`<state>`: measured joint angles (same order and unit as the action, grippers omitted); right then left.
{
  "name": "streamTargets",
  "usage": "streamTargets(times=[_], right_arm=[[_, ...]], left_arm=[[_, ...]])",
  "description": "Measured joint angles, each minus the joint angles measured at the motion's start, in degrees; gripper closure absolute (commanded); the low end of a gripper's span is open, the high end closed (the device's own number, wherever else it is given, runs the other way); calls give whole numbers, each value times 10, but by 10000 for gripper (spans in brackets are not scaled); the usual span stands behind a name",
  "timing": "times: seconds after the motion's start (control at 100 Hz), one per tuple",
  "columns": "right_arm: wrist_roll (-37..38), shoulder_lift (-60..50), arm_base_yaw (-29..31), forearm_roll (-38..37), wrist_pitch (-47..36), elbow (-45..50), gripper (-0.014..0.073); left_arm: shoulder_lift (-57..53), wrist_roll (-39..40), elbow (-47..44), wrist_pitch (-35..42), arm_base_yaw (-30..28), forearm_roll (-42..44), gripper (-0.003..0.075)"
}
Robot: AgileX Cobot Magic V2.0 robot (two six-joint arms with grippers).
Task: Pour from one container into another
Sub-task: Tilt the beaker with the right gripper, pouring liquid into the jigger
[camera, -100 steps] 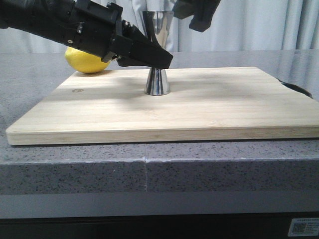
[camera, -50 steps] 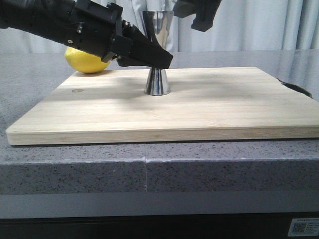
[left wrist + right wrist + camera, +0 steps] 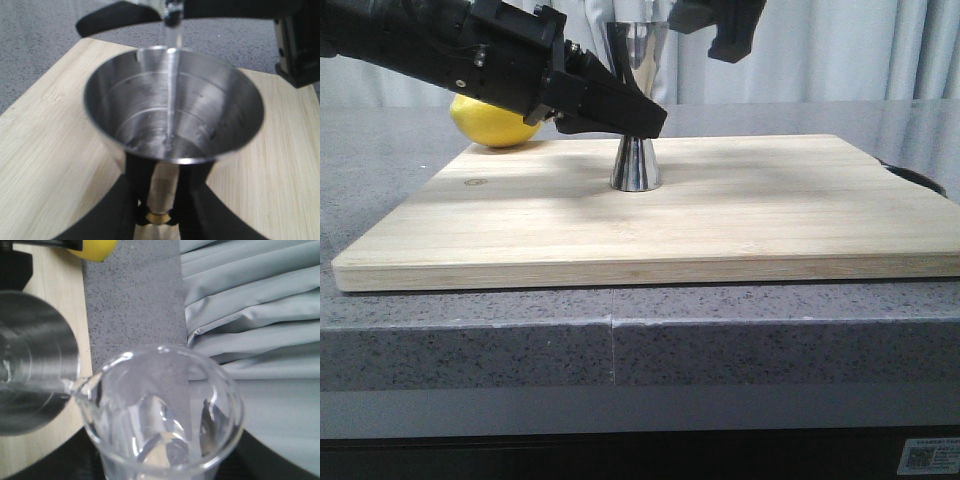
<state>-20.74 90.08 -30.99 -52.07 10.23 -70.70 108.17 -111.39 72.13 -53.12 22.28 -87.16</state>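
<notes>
The steel jigger [image 3: 636, 165] stands upright on the wooden board [image 3: 740, 220]. My left gripper [image 3: 638, 122] is shut on its narrow gold waist [image 3: 157, 217]. In the left wrist view the jigger's upper cup [image 3: 210, 115] holds a little clear liquid, and a thin stream [image 3: 172, 45] falls into it. My right gripper [image 3: 718, 22] is above and just right of the jigger, shut on the clear glass beaker [image 3: 160, 410]. The beaker is tilted with its pouring lip [image 3: 75, 387] over the jigger's rim [image 3: 30, 375]. Its measuring marks do not show.
A yellow lemon [image 3: 492, 122] lies on the board's back left corner, partly hidden by the left arm. A dark object [image 3: 918, 178] sits off the board's right edge. Grey curtains [image 3: 250, 315] hang behind the counter.
My right gripper has hardly moved at the top of the front view. The left arm and the jigger have stayed put.
</notes>
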Motion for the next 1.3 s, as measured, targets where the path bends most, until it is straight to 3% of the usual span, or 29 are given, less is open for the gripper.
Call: streamTargets(times=[1.3], right_arm=[[0,0,0,-48,-23,0,347]], left_arm=[[0,0,0,0,0,1,739]])
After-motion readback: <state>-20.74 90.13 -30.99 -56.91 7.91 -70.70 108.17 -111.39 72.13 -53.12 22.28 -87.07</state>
